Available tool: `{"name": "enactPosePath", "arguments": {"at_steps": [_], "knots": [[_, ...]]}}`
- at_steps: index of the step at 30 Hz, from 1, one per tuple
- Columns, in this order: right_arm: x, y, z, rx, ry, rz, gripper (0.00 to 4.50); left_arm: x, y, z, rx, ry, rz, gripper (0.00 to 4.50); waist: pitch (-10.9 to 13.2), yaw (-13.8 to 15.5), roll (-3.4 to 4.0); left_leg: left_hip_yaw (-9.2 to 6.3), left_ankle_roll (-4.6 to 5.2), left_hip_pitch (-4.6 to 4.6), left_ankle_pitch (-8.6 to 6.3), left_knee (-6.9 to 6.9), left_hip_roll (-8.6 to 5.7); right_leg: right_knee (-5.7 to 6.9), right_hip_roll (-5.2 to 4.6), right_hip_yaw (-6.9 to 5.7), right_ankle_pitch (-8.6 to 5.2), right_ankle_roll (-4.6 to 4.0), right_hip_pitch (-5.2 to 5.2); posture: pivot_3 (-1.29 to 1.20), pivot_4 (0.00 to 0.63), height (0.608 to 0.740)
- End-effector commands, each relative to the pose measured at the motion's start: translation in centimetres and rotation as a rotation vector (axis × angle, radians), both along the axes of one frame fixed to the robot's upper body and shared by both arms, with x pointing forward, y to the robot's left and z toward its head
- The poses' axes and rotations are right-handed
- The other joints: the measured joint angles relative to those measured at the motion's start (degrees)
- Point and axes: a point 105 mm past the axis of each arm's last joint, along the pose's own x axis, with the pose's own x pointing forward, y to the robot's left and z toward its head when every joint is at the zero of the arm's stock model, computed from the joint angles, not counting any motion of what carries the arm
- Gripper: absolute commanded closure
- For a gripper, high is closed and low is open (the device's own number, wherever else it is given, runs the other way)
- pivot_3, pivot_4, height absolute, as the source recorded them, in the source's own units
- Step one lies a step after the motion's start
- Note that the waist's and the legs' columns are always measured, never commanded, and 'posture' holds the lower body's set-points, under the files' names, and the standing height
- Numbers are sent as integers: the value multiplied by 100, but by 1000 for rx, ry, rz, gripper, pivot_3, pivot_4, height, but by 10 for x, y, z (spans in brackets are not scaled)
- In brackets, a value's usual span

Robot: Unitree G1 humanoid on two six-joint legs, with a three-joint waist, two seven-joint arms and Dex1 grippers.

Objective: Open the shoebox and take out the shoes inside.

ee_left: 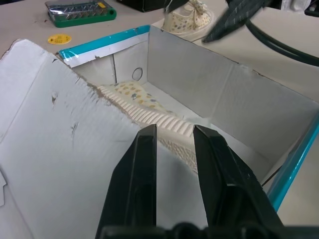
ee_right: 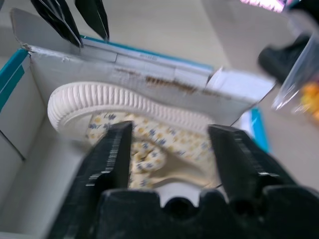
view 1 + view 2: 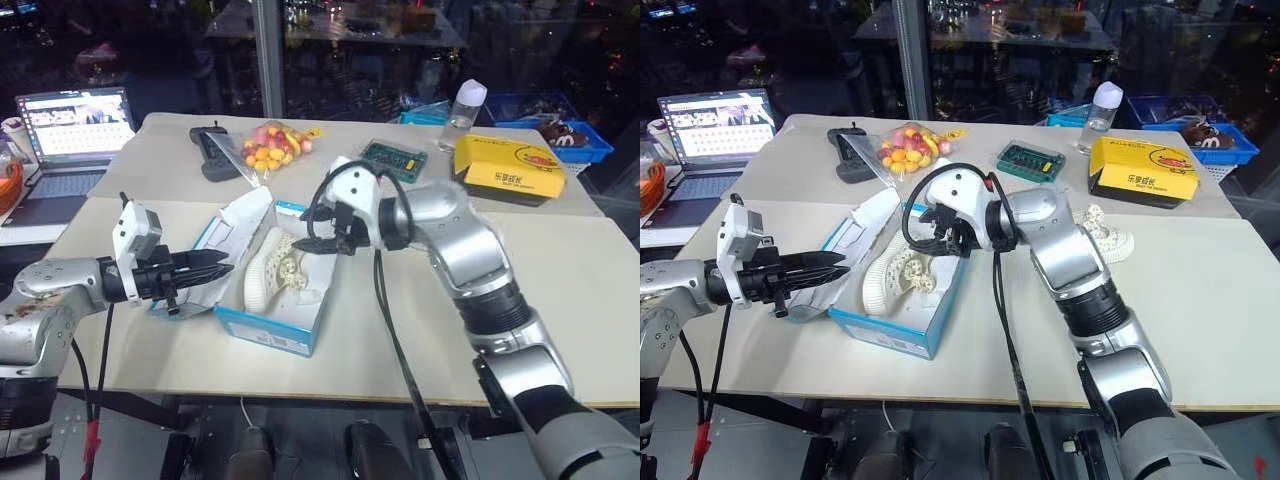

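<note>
Fingers of the right gripper (image 2: pixel 169 149) stand wide apart with nothing between them, poised over the shoe (image 3: pixel 272 268) that lies in the box (image 3: pixel 290 325). That shoe rests on its side, its ribbed sole toward the raised lid (image 3: pixel 240 222), its toe toward the near end of the box. The left gripper (image 3: pixel 208 268) has its two black fingers (image 1: pixel 142 174) drawn close, holding nothing; its tips sit at the lid's edge, just beside the shoe's sole. The box stands open on the table (image 3: pixel 600 330) with its lid leaning back toward the left arm. The second shoe (image 3: pixel 1110 238) lies out on the table, beyond the right arm and near the yellow box (image 3: pixel 508 168). Farther back are a bag of sweets (image 3: pixel 270 148), a green case (image 3: pixel 1030 160), a black handset (image 3: pixel 212 150) and a bottle (image 3: pixel 465 110). A laptop (image 3: pixel 70 135) stands open on the table's left side.
</note>
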Motion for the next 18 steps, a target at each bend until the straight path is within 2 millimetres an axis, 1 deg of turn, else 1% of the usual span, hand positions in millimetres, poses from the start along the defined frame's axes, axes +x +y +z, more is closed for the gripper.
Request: {"name": "enactPosePath", "arguments": {"at_steps": [1, 3, 5, 7, 9, 11, 14, 18], "knots": [[-16, 7, -2, 9, 62, 75, 29, -4, 4, 13, 9, -58, 5, 3291, 0, 14, 0, -1, 0, 0, 0, -1, 0, 0, 0, -1, 1, 2, -1, 0, 150, 673], [-19, 10, -11, -1, 101, 100, 29, -4, 4, 13, 9, -59, 5, 3291, 0, 2, 0, -1, 0, 2, 0, -2, 1, 1, 1, -1, 1, 3, -1, 0, 150, 673], [-22, 16, -26, -26, 156, 131, 29, -4, 4, 13, 10, -59, 6, 3291, 0, -2, 0, 0, 0, 2, 0, -2, 2, 1, 1, -2, 1, 3, -1, 0, 150, 673], [-22, 22, -37, -55, 173, 154, 29, -4, 4, 13, 11, -61, 8, 3291, 0, -12, 0, -1, 0, 2, 0, -1, 2, 1, 1, -1, 1, 2, -1, 0, 150, 673], [-19, 29, -44, -89, 152, 164, 29, -5, 4, 14, 12, -62, 9, 3291, 0, -21, 0, -1, 0, 3, 0, -1, 1, 1, 1, -1, 1, 1, 0, 0, 150, 673], [-13, 32, -49, -106, 132, 161, 29, -6, 4, 14, 12, -62, 9, 3291, -1, -27, -2, -1, 0, 3, 0, -1, 1, 0, 1, -2, 2, 1, 0, 0, 150, 673], [1, 34, -54, -128, 80, 135, 29, -7, 5, 14, 13, -64, 13, 3291, -5, -51, -7, -1, 0, 6, 0, -1, 2, 0, 1, -3, 4, 6, 3, 0, 150, 673], [18, 30, -46, -120, 33, 94, 29, -9, 7, 15, 15, -66, 22, 3291, -7, -84, -11, -2, 0, 22, 0, -1, 2, 0, 1, -3, 4, -10, 16, 0, 150, 673]]}}
